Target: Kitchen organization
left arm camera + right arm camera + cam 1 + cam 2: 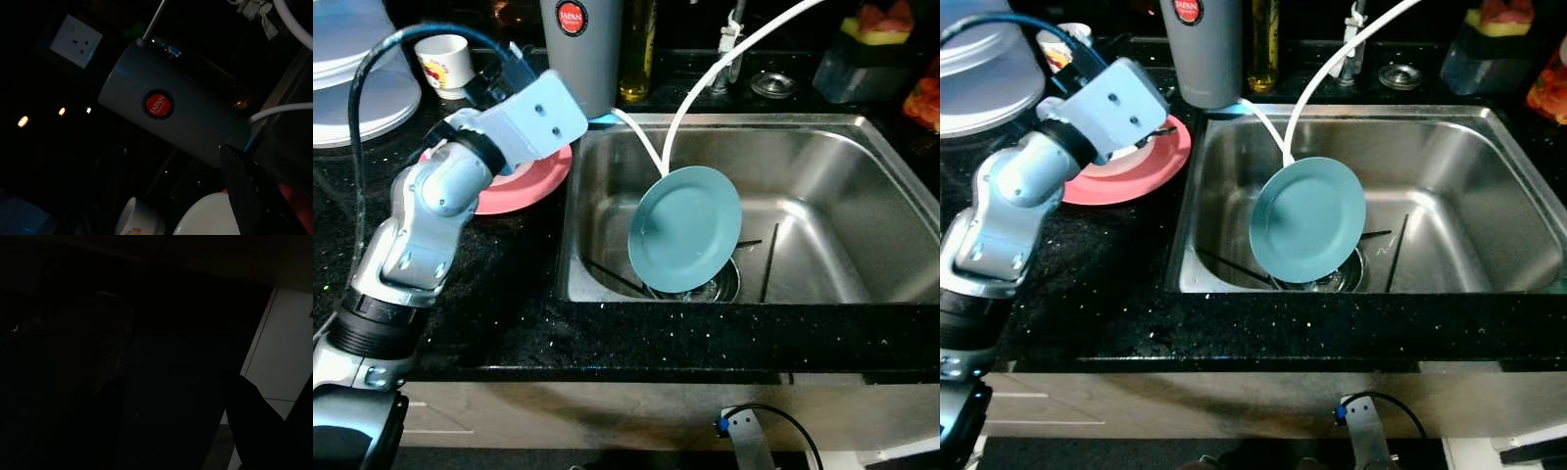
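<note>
The left gripper (514, 69) hovered over the round pink plate (524, 186) on the black table (499, 294); whether its jaws were parted could not be told. Reaching carelessly risked toppling the tall grey steel tumbler (578, 44) just beside it, or the teal plate (685, 227) tilted in the steel sink (822, 196) could slip.

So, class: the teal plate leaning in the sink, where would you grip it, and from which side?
Grip the teal plate at its raised upper rim, coming from above. It stands tilted on edge over the drain in the sink, so the top rim is free, while its lower edge sits down by the drain. A thin rim suits a two-finger pinch.
</note>
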`<state>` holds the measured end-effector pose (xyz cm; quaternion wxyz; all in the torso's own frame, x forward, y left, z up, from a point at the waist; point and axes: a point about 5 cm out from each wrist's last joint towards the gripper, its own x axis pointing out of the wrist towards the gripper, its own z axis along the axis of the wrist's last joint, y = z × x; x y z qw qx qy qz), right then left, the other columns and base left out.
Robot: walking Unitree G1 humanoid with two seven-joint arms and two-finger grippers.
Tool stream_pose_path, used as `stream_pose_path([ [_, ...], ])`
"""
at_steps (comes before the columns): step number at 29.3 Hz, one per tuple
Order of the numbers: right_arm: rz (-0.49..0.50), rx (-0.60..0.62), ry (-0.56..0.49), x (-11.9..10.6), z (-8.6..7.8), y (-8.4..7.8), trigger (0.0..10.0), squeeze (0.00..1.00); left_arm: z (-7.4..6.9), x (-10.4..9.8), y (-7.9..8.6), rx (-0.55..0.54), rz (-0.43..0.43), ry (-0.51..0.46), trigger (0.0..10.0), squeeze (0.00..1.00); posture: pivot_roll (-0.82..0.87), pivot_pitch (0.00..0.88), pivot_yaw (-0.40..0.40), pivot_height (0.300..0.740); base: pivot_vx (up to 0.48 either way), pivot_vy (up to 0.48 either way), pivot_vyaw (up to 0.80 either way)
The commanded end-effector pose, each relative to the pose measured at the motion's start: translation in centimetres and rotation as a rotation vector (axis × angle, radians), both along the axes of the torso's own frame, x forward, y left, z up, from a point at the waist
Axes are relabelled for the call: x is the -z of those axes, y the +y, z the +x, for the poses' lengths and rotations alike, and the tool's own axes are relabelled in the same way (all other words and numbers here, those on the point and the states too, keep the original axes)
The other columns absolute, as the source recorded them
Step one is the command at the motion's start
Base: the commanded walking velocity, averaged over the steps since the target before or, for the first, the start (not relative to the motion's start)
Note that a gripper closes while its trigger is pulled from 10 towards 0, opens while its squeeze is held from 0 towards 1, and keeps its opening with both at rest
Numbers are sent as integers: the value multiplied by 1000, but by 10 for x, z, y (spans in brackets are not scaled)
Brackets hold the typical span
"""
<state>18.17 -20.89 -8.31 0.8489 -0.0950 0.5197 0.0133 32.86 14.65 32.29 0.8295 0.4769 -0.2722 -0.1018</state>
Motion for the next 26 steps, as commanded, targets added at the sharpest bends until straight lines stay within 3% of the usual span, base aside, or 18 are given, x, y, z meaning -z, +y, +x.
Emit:
stream_pose_path([
  [1, 0, 17, 6, 2, -4, 1, 10000, 0, 2, 10, 4, -21, 52, 23, 10000, 0, 22, 134, -2, 740, 0, 0, 0],
  [13, -12, 21, 9, 2, -4, -1, 10000, 0, 18, 47, 9, -19, 40, 142, 10000, 0, 4, 143, -9, 740, 0, 0, 0],
  [26, -20, 34, 13, 2, -8, -6, 10000, 0, 26, 58, 9, 24, 3, 172, 10000, 0, -28, 159, -16, 740, 0, 0, 0],
])
